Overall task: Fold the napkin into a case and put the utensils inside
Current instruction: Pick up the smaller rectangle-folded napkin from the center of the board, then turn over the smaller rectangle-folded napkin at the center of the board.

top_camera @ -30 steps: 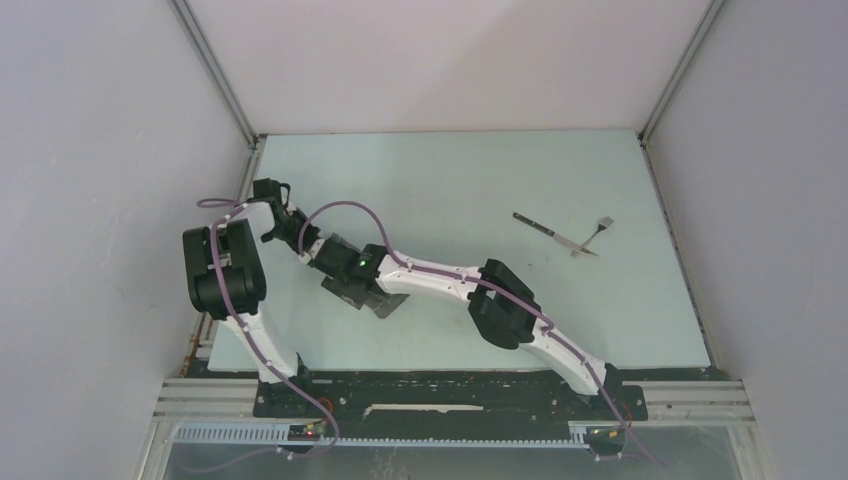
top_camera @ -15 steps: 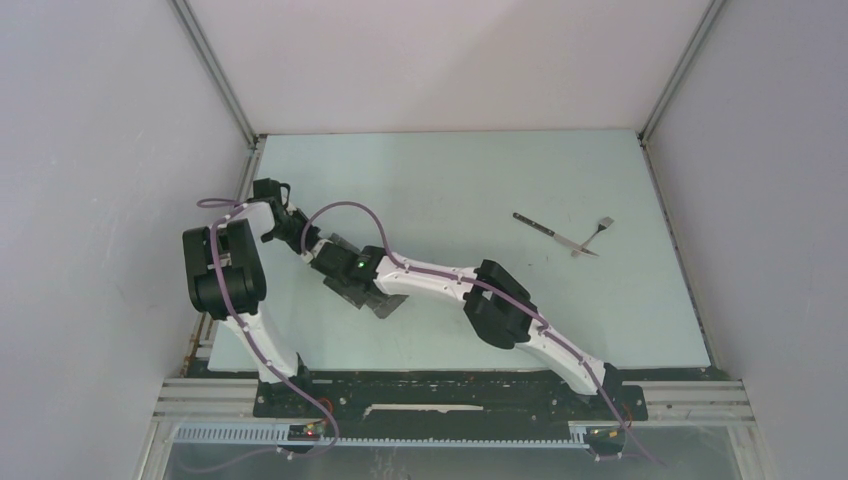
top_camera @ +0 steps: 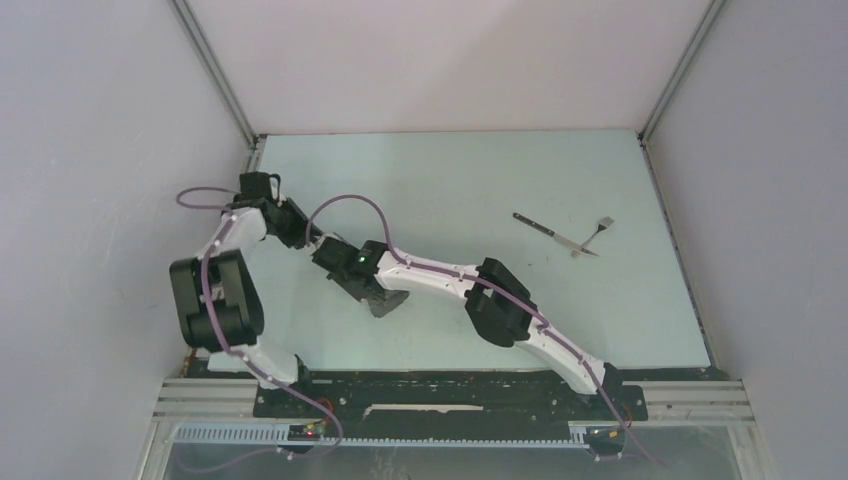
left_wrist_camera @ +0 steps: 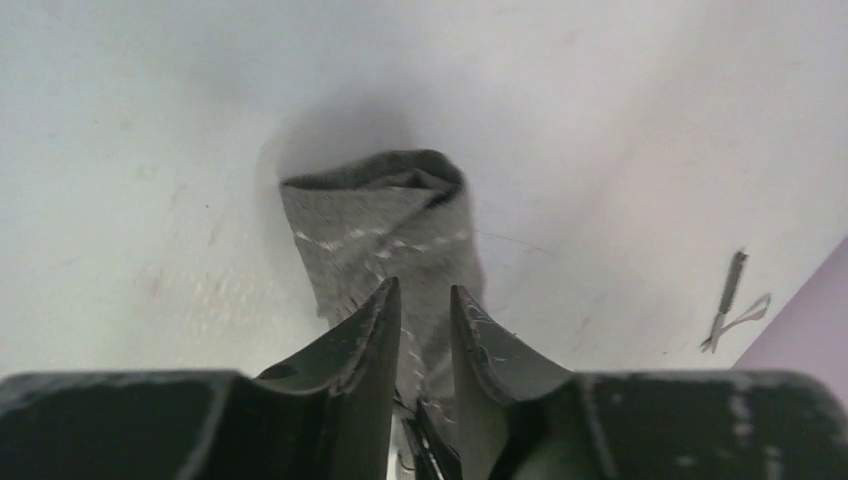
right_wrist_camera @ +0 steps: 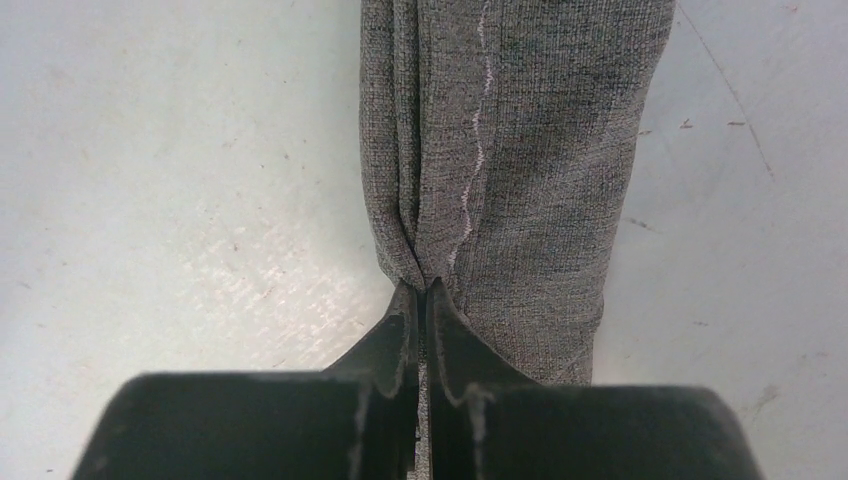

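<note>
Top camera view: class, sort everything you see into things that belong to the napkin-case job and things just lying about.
Belongs to the job:
napkin
knife
fork
left claw
right claw

Just lying about:
nothing loose; only the table and enclosure walls

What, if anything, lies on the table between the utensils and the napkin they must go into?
Nothing visible. Bare table separates the knife and fork at far right from the napkin at left, though both arms crowd over the cloth itself.

Grey woven napkin (right_wrist_camera: 520,150) with a pale stitched line; black fingers (left_wrist_camera: 365,335); pale mint tabletop (top_camera: 450,180); dark-handled knife (top_camera: 545,230); silvery fork (top_camera: 597,232).
</note>
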